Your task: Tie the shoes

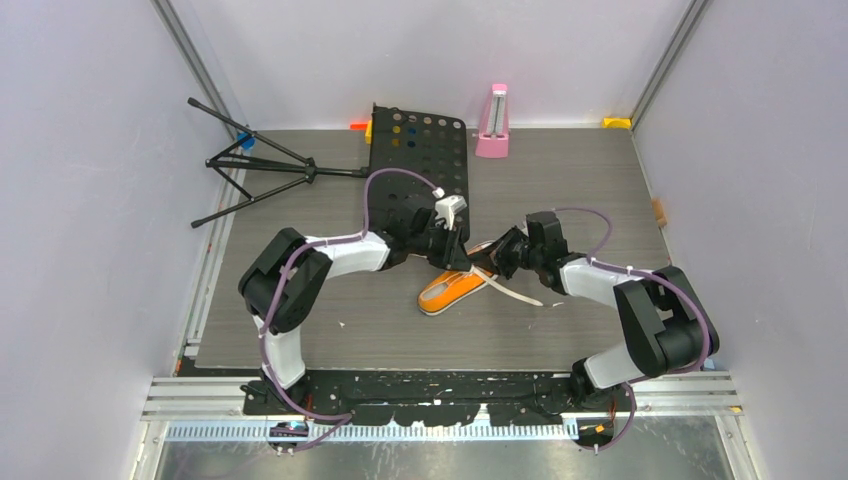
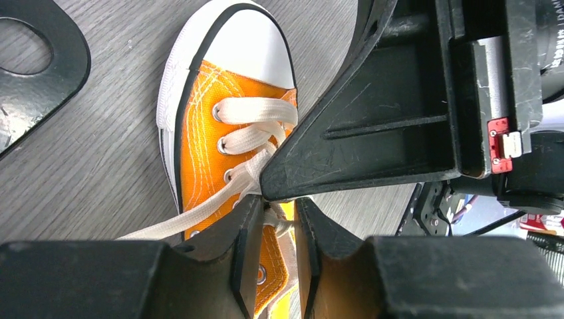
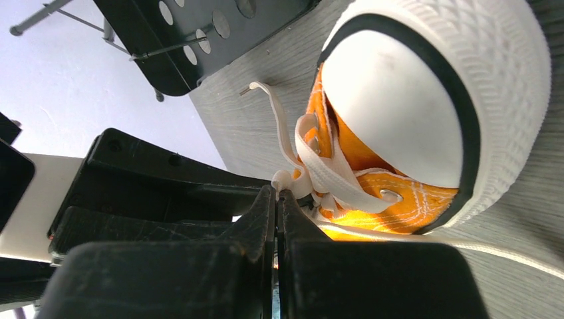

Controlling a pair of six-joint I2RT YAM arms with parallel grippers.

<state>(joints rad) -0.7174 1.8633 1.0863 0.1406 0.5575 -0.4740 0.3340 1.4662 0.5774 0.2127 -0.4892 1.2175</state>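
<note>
The sneaker is orange canvas with a white toe cap, white rubber sole, metal eyelets and flat white laces. It lies on the table just in front of the perforated black plate. Its toe end is hidden beneath both claws. The long axis runs diagonally, toe toward the plate, heel pointing away from it. The right gripper is pressed closed on a bunch of lace. The left gripper stands narrowly parted around lace, and whether it pinches the lace cannot be told.

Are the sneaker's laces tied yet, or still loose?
Still loose. No bow shows on the sneaker; one lace end trails free across the table, and the right gripper pinches a strand.
</note>
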